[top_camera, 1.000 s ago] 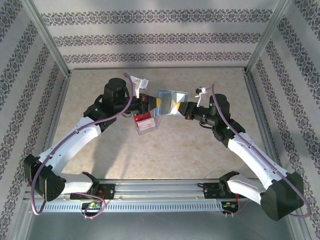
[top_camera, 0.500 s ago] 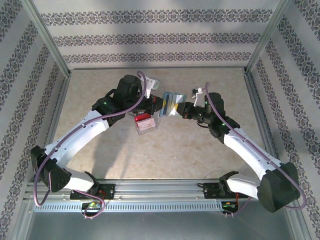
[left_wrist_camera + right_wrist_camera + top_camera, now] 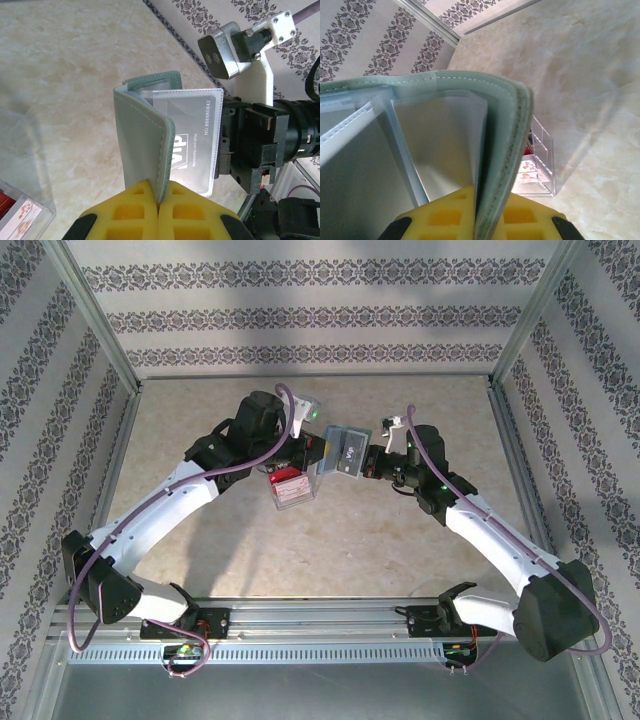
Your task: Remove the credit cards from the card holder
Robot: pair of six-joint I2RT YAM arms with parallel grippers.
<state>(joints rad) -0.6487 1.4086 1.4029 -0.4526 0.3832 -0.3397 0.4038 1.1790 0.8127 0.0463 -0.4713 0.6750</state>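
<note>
The pale teal card holder (image 3: 343, 448) hangs above the table between both arms, partly folded. My left gripper (image 3: 160, 202) is shut on the edge of one teal panel (image 3: 142, 135). My right gripper (image 3: 490, 217) is shut on the edge of the other panel (image 3: 512, 125). In the left wrist view a grey credit card (image 3: 192, 140) printed "VIP" sits in a clear sleeve that sticks out of the holder toward the right arm's black wrist (image 3: 255, 150). In the right wrist view, clear inner sleeves (image 3: 395, 145) fan out to the left of the gripped panel; whether they hold cards is not visible.
A clear plastic tray (image 3: 292, 486) with red and printed contents stands on the table just below the left gripper, also seen as the tray (image 3: 537, 165) and the tray corner (image 3: 25, 220). Patterned walls and a metal frame (image 3: 505, 430) enclose the marble tabletop (image 3: 350, 540).
Both grippers have moved down a little. The card holder is now turned a little between them. Both grips stay shut.
</note>
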